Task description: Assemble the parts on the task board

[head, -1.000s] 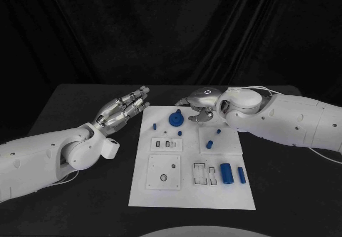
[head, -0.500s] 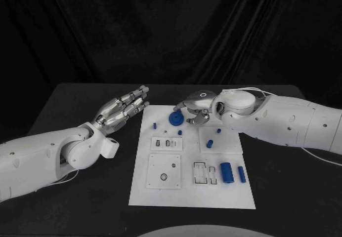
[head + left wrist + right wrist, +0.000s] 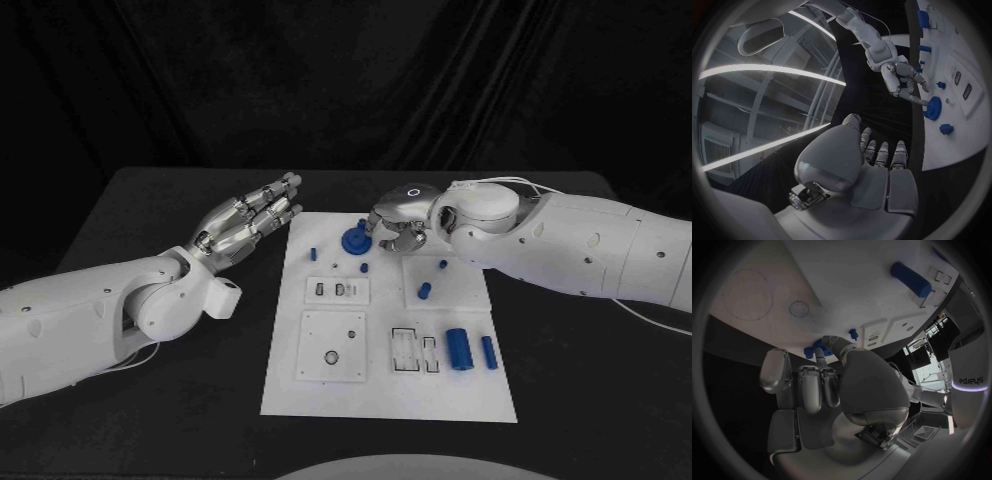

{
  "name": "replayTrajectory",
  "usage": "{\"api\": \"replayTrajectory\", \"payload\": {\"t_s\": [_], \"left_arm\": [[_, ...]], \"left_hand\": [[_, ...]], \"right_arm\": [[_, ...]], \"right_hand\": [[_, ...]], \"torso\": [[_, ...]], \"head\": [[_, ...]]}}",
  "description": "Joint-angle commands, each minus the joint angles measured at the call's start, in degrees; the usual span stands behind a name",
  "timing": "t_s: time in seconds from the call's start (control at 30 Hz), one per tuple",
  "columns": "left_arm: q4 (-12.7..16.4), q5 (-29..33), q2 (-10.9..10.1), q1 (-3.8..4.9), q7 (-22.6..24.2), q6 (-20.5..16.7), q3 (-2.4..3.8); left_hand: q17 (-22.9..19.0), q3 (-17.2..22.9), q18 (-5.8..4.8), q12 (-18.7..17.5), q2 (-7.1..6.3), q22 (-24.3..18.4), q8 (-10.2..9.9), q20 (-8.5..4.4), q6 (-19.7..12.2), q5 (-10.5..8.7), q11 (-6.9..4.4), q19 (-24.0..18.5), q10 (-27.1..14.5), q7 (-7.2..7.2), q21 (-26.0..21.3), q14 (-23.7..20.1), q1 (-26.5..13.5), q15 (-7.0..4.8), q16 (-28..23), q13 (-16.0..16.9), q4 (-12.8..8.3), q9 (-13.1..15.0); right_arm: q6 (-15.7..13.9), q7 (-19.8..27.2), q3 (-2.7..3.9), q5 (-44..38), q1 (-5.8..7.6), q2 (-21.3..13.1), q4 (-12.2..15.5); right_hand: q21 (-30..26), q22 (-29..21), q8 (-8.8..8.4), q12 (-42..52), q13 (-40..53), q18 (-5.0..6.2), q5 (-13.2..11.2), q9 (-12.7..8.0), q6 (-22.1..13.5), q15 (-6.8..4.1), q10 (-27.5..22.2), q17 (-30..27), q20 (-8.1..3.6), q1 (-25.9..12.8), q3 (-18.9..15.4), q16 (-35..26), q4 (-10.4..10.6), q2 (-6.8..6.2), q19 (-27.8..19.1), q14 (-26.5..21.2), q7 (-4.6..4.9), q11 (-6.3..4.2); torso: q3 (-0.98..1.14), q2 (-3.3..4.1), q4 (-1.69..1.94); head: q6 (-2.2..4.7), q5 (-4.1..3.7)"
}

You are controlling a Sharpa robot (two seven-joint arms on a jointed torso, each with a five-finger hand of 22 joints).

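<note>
The white task board [image 3: 378, 385] lies mid-table. A blue gear wheel [image 3: 352, 243] stands near its far edge. My right hand [image 3: 401, 222] reaches down to it, and one fingertip touches its rim. The left wrist view shows the right hand [image 3: 901, 76] with a finger on the gear [image 3: 934, 107]. In the right wrist view one fingertip meets the gear [image 3: 811, 350]. My left hand [image 3: 251, 221] hovers flat and open, left of the board's far corner, holding nothing. Small blue pegs [image 3: 313, 255] [image 3: 364, 268] stand near the gear.
Other blue parts lie on the board: a short piece [image 3: 424, 291] in the middle, a thick cylinder [image 3: 457, 350] and a thinner one [image 3: 489, 354] at the right. Rectangular slots [image 3: 335, 291] and a plate with holes [image 3: 332, 347] lie nearer me. Black table surrounds the board.
My right hand has come down and leftward onto the gear wheel and put one fingertip against it. The left hand has stayed where it was.
</note>
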Motion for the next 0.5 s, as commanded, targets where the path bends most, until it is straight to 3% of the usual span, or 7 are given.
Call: {"api": "replayTrajectory", "payload": {"t_s": [0.03,0.23,0.37,0.5], "left_arm": [[0.0,-0.2,0.1,-0.11,0.5,0.8,0.04],[0.0,-0.2,0.0,-0.13,0.4,0.8,0.04],[0.0,-0.2,-0.2,-0.14,0.3,0.8,0.04],[0.1,-0.2,-0.4,-0.14,0.3,0.8,0.04]], "left_hand": [[0.1,0.3,1.01,-0.1,-0.05,0.1,0.2,0.32,-0.4,0.21,0.38,0.0,-0.1,0.17,0.2,-0.1,0.6,0.49,0.0,0.0,0.0,0.0],[0.1,0.3,1.01,-0.1,-0.05,0.1,0.2,0.32,-0.4,0.21,0.38,0.0,-0.1,0.17,0.2,-0.1,0.6,0.49,0.0,0.0,0.0,0.0],[0.1,0.3,1.01,-0.1,-0.05,0.1,0.2,0.32,-0.4,0.21,0.38,0.0,-0.1,0.17,0.2,-0.1,0.6,0.49,0.0,0.0,0.0,0.0],[0.1,0.4,1.01,-0.1,-0.04,0.1,0.2,0.33,-0.4,0.22,0.4,0.0,-0.1,0.18,0.2,-0.1,0.6,0.5,0.0,0.0,0.0,0.0]], "right_arm": [[0.2,-0.7,0.03,-0.3,-0.14,-0.3,0.2],[-1.1,-0.9,0.03,-0.3,-0.13,-1.4,0.6],[-2.5,-1.0,0.03,-0.3,-0.09,-2.6,1.3],[-3.8,-1.4,0.03,-0.3,0.5,-4.7,2.9]], "right_hand": [[-0.3,4.4,0.66,0.1,15.1,0.51,0.1,0.7,1.4,0.22,6.1,12.3,0.01,-0.6,0.2,-0.1,-0.1,0.03,0.2,4.8,0.27,0.53],[-0.4,4.6,1.98,0.1,15.1,0.51,-0.2,2.4,3.4,0.5,6.1,12.4,0.28,-0.9,-0.4,-0.1,-0.4,0.24,0.3,4.8,0.71,0.88],[-0.4,4.7,3.39,0.1,15.1,0.53,-1.2,4.7,4.4,0.47,6.1,12.4,0.32,-0.9,-1.5,-0.1,-0.7,0.63,0.4,4.8,0.5,0.76],[-0.7,4.9,4.67,0.1,15.1,0.52,-6.4,8.0,3.4,0.27,6.1,12.3,0.25,-1.6,-3.8,-0.2,0.1,1.42,0.6,4.8,0.18,0.55]], "torso": [[0.03,-0.06,-0.09],[0.05,-0.09,-0.09],[0.09,-0.06,-0.04],[0.09,-0.1,-0.05]], "head": [[-0.08,0.09],[-0.22,0.25],[-0.19,0.26],[-0.12,0.21]]}}
